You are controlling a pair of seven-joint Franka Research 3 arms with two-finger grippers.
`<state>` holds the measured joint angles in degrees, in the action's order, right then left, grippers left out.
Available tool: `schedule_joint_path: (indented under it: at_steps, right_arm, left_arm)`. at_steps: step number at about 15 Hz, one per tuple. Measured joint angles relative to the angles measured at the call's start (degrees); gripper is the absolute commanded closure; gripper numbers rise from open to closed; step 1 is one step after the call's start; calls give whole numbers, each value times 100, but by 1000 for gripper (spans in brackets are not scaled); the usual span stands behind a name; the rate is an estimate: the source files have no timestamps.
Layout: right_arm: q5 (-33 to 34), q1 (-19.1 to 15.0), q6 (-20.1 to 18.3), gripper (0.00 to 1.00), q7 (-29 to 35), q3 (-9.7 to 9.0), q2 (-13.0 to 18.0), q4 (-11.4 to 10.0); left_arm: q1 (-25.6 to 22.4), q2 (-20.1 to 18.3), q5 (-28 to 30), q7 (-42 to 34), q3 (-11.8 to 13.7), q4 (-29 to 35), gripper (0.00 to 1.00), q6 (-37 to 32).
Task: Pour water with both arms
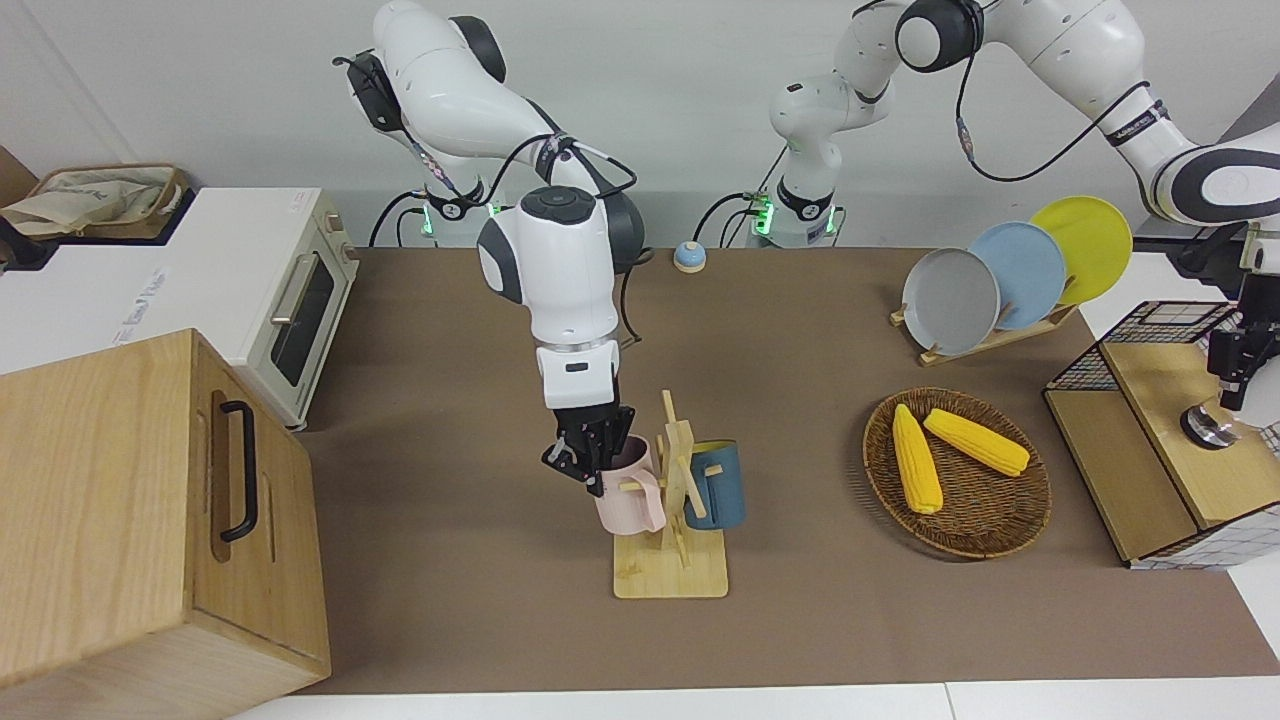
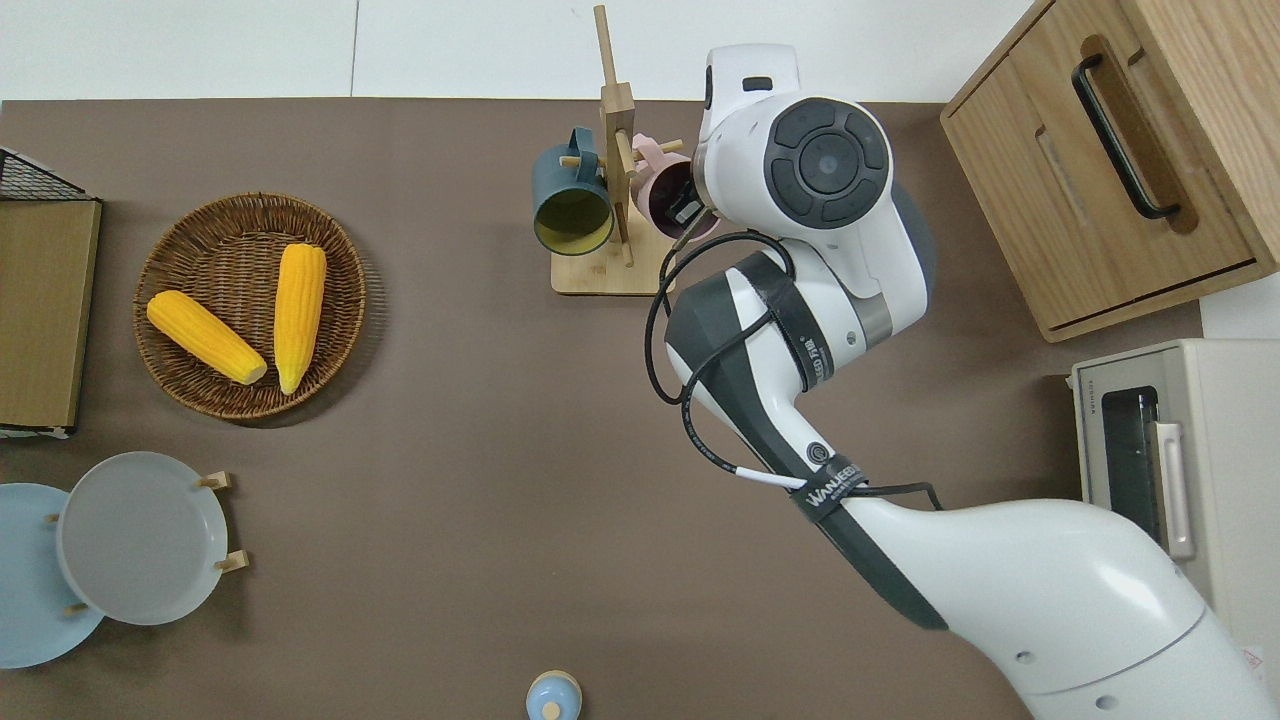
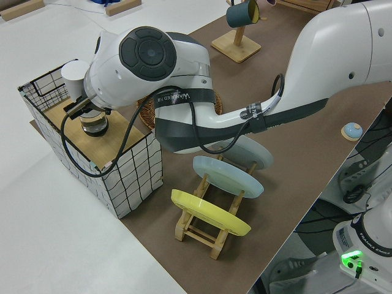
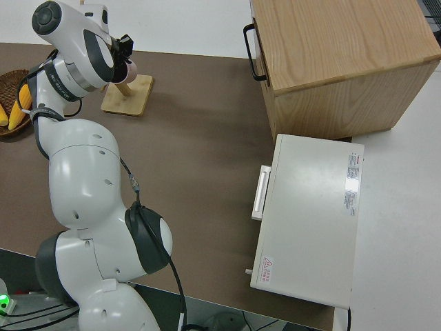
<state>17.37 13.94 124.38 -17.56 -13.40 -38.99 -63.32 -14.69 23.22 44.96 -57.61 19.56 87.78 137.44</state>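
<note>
The right gripper (image 1: 592,462) is gripping the rim of the pink ceramic mug (image 1: 634,490) hanging on the wooden mug rack (image 1: 676,530) near the table's edge farthest from the robots; the left gripper (image 1: 1232,372) is hanging over the wire-mesh box (image 1: 1160,345), and I cannot tell its grip.

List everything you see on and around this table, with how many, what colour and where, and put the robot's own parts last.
Pink mug: 1, pink, on the mug stand, right gripper at its rim.
Blue mug: 1, dark blue, on the same stand.
Mug stand: 1, light wood, mid-table.
Corn cobs: 2, yellow, in the basket.
Basket: 1, brown wicker, toward the left arm's end.
Plates: 3, grey, blue, yellow, upright in a wooden rack.
Wire crate: 1, black-and-white with a wooden top, at the left arm's end.
Wooden cabinet: 1, right arm's end.
Toaster oven: 1, cream, beside the cabinet.
Right gripper: 1, black.
Left gripper: 1, black, over the crate.
</note>
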Motion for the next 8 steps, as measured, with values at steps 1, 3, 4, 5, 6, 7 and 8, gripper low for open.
schedule_joint_path:
  at_steps: [1,3,4,5,6,7,8]
  right_arm:
    - [0,-1,-3,986,0,13,0,13]
    - [0,-1,-9,986,0,30,1,33]
    - [0,0,-10,986,0,30,3,37]
    - [0,7,-11,986,0,48,6,41]
    - [-10,7,-11,986,0,61,9,44]
    - [-19,7,-11,986,0,78,16,49]
    - [-22,7,-11,986,0,93,22,54]
  left_arm:
    - [0,0,0,63,0,-39,1000,-37]
    - [0,-4,-72,207,11,-185,1000,-234]
    - [-2,-9,-240,344,16,-286,1000,-342]
    - [-2,-22,-531,604,21,-429,1000,-475]
    - [-2,-31,-646,736,21,-500,1000,-543]
    - [2,-43,-718,833,21,-555,1000,-614]
    - [5,-54,-756,893,20,-591,1000,-674]
